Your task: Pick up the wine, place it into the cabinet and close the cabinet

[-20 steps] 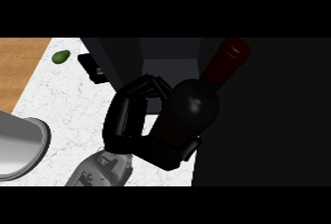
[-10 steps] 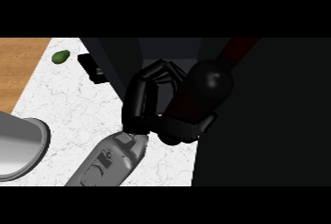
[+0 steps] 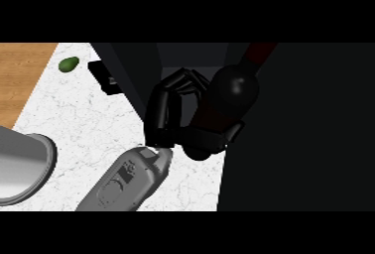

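The left hand (image 3: pixel 168 115) curls round the single wine bottle (image 3: pixel 236 92), one green fruit (image 3: pixel 68 63) lying well apart.

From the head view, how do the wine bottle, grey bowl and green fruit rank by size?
Wine bottle and grey bowl: too unsure to rank; the bottle is lifted toward the camera, the bowl cut off at the edge.
Green fruit: clearly smallest.

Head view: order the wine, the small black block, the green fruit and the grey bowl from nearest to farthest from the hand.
1. wine: held in the hand, on its right.
2. small black block: up and left, by the dark panel.
3. green fruit, upper left, and grey bowl, left: too close to call.
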